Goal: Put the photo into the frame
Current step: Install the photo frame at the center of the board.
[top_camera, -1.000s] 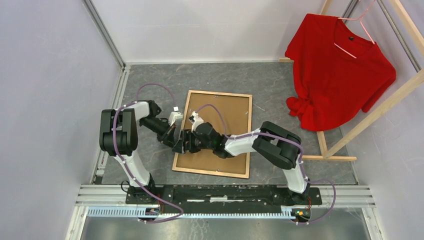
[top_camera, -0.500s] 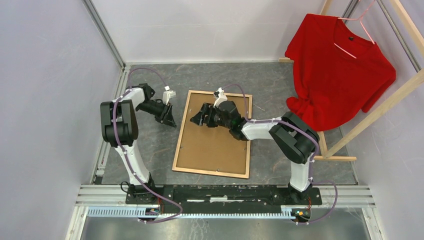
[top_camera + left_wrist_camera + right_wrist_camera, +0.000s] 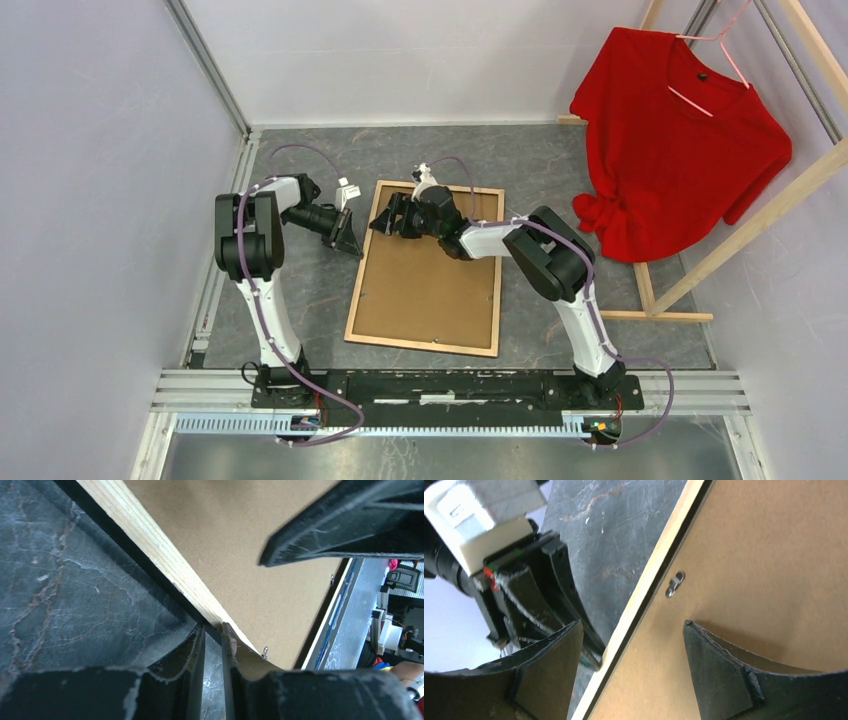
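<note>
The frame (image 3: 361,275) lies face down on the dark table, its light wood back up, with the brown backing board (image 3: 425,285) set in it. The photo is not in view. My left gripper (image 3: 349,240) is at the frame's left rail (image 3: 150,545) about halfway along. Its fingers stand almost together with a slim gap, holding nothing, and the tips (image 3: 213,630) touch the rail's outer edge. My right gripper (image 3: 386,222) is open and empty, low over the top left of the board. It (image 3: 631,630) straddles the left rail (image 3: 659,575), one finger over the table and one over the board (image 3: 764,570).
A small metal tab (image 3: 674,584) sits on the board's edge by the rail. A red shirt (image 3: 680,130) hangs on a wooden rack (image 3: 655,300) at the right, close to the frame's right side. A wall runs along the left.
My right gripper has swung from the frame's lower left up to its top left corner. My left gripper has moved up too and now sits against the left rail.
</note>
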You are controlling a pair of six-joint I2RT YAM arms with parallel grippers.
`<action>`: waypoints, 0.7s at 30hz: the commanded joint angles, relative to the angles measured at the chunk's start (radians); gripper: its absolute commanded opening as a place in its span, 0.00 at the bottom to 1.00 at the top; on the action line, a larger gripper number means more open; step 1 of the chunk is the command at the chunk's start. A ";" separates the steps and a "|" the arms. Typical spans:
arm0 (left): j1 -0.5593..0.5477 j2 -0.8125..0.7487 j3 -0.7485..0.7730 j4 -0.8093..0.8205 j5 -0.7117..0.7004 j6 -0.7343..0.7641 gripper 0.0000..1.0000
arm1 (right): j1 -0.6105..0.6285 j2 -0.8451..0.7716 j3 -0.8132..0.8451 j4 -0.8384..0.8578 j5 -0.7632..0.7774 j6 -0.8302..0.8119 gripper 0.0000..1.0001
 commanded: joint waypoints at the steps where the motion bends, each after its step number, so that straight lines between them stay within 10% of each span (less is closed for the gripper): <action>1: -0.003 0.006 -0.024 0.011 0.033 -0.002 0.24 | -0.011 0.072 0.110 -0.013 -0.010 -0.013 0.80; 21: -0.003 0.003 -0.069 0.038 0.003 0.019 0.16 | -0.018 0.187 0.224 -0.038 -0.020 -0.006 0.77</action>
